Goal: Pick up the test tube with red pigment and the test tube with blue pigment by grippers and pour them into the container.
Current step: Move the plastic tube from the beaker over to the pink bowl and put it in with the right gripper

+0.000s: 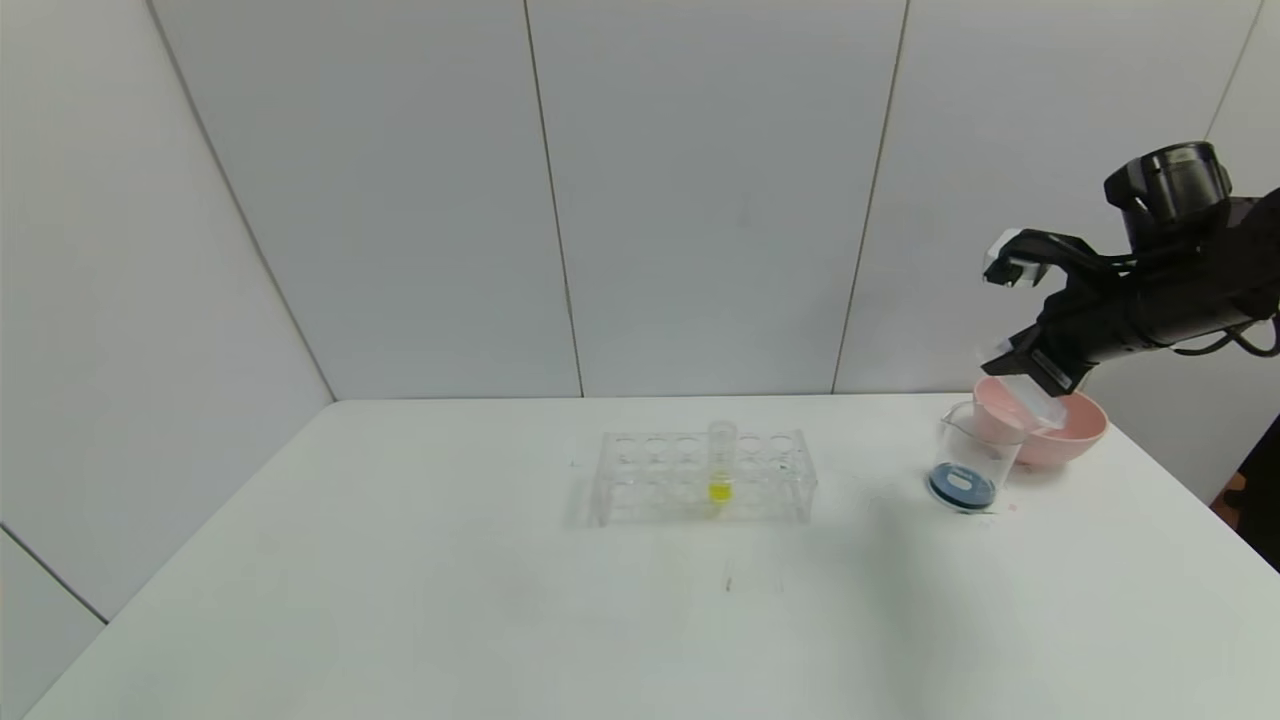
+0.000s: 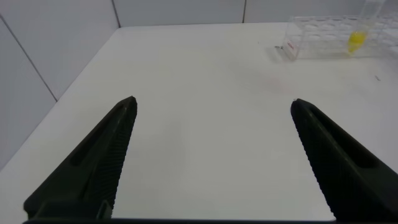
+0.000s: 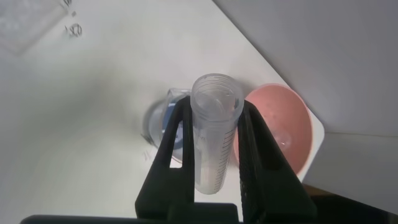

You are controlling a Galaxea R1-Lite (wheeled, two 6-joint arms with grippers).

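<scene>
Right gripper (image 1: 1035, 385) hangs over the far right corner of the table (image 1: 500, 600), its two black fingers (image 3: 171, 146) clamped on a clear test tube (image 3: 213, 134) that looks empty, so which pigment it carried cannot be told. In the head view the tube (image 1: 1030, 400) lies tilted, its long axis slanting from upper left to lower right, one end over the container (image 1: 972, 462) and the other over the pink bowl (image 1: 1075, 432); in the right wrist view its open, threaded mouth points away from the gripper, above the ground between beaker and bowl. That glass beaker (image 3: 163, 121) stands near the right edge, just in front of the bowl (image 3: 283, 127), with dark blue liquid pooled at its bottom. Left gripper (image 2: 211, 106) is spread wide and holds nothing, well above the table's left part. A clear tube rack (image 1: 700, 475) sits mid-table toward the far edge, with one upright tube of yellow liquid (image 1: 720, 470) standing in it.
</scene>
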